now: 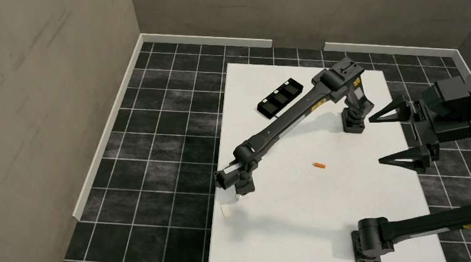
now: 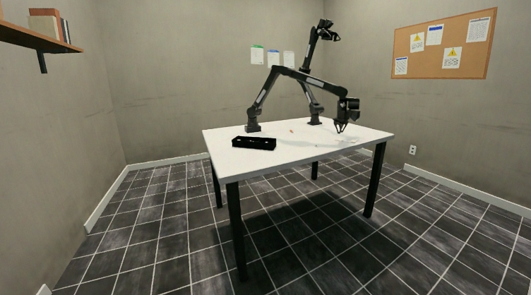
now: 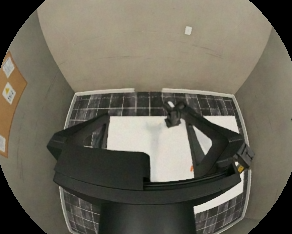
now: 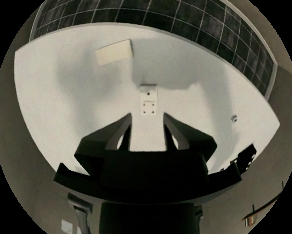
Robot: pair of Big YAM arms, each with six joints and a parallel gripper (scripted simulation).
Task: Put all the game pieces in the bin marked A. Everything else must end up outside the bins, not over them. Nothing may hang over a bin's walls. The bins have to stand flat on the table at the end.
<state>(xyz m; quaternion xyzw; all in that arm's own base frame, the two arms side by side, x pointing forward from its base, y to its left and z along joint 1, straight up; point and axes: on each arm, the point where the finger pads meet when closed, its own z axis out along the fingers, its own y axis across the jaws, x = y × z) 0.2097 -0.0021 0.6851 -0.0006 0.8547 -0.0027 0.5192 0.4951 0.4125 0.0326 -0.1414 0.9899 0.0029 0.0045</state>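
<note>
A white domino (image 4: pixel 149 102) lies flat near the table's left edge. My right gripper (image 1: pixel 243 189) (image 2: pixel 339 130) (image 4: pixel 147 116) hangs just above it, pointing down, with its fingers partly apart and nothing between them. The domino shows just ahead of the fingertips in the right wrist view. A cream card (image 1: pixel 225 210) (image 4: pixel 114 52) lies beyond the domino, by the table's edge. The black strip of three bins (image 1: pixel 263 111) (image 2: pixel 253 144) stands flat at the far left of the table. My left gripper (image 1: pixel 374 140) (image 2: pixel 332 35) is wide open, empty and raised high.
A small orange stick (image 1: pixel 319 165) (image 2: pixel 291 130) lies mid-table. A tiny grey thing (image 4: pixel 233 118) (image 2: pixel 316 145) lies to one side of the right gripper. The domino and the card are close to the edge of the white table (image 1: pixel 312 210). The arm bases stand at the far and near right.
</note>
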